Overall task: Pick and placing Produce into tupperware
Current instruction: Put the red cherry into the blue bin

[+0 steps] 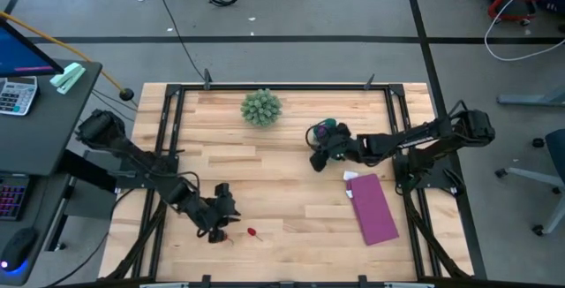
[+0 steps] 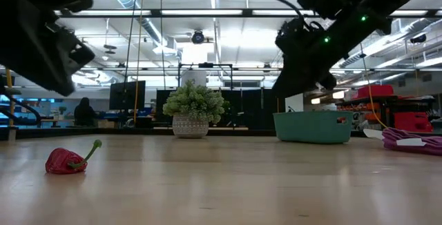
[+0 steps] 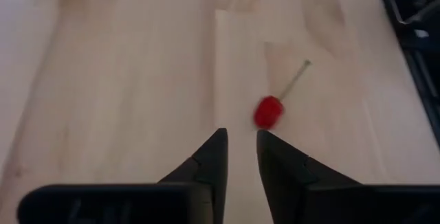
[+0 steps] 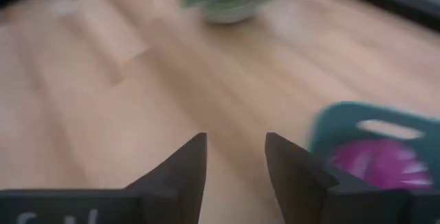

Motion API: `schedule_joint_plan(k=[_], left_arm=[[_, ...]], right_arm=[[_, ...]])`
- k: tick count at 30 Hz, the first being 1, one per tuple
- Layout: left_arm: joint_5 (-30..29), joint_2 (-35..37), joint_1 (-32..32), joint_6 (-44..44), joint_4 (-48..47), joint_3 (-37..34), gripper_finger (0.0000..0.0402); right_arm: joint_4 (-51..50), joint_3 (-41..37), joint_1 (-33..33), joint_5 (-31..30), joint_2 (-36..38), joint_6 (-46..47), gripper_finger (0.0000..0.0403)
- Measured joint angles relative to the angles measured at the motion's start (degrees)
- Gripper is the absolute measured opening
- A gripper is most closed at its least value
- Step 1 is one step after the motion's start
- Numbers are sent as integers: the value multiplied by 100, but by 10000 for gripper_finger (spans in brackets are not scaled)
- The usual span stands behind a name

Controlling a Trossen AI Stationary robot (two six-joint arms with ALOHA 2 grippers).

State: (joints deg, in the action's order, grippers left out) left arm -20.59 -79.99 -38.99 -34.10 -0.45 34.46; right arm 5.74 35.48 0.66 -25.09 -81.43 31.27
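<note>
Nearest you, over the table's front-left part around 7 o'clock from its centre, your left gripper (image 1: 225,213) hangs low over the wood. In its wrist view the two fingers (image 3: 210,159) stand only a narrow slit apart and hold nothing. Just past the tips, toward 3 o'clock in the high view, lies a small red fruit (image 1: 252,232) with a thin green stem; in the low view it rests flat on the table (image 1: 291,182), stem tilted up, clear of the gripper.

Further right, at about 4 o'clock, a flat purple sheet (image 1: 374,207) lies on the wood with a bit of white at its upper corner.

Beyond that, at roughly 2 o'clock, your right gripper (image 1: 318,151) hovers beside the teal tub (image 2: 312,126). Its fingers (image 4: 184,165) are parted by a moderate gap with bare wood between them, nothing gripped. The tub sits just beside those fingers, and a purple-pink striped ball (image 4: 375,162) already lies inside it.

Farthest off, near 12 o'clock, the spiky green plant (image 1: 261,107) stands upright in its pale pot, well apart from both arms.
</note>
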Motion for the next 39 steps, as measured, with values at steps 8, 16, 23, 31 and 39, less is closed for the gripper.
schedule_joint_plan(k=[8, 16, 23, 31, 39], left_arm=[[3, 0, -838, -227, 16, 0, 133], [-310, -662, -1269, -422, 765, 13, 148], [-384, -1442, -1232, -275, 1297, 9, 136], [-384, -1755, -1227, -269, 1955, 11, 145], [-532, -1754, -1219, -276, 1937, 11, 116]], right_arm=[[12, 2, -671, 124, 0, 39, 158], [13, 2, -1049, -172, 0, 63, 158], [13, 2, -1099, -206, 0, 65, 158], [13, 2, -1094, -213, 2, 67, 158], [13, 2, -1094, -215, 2, 67, 158]])
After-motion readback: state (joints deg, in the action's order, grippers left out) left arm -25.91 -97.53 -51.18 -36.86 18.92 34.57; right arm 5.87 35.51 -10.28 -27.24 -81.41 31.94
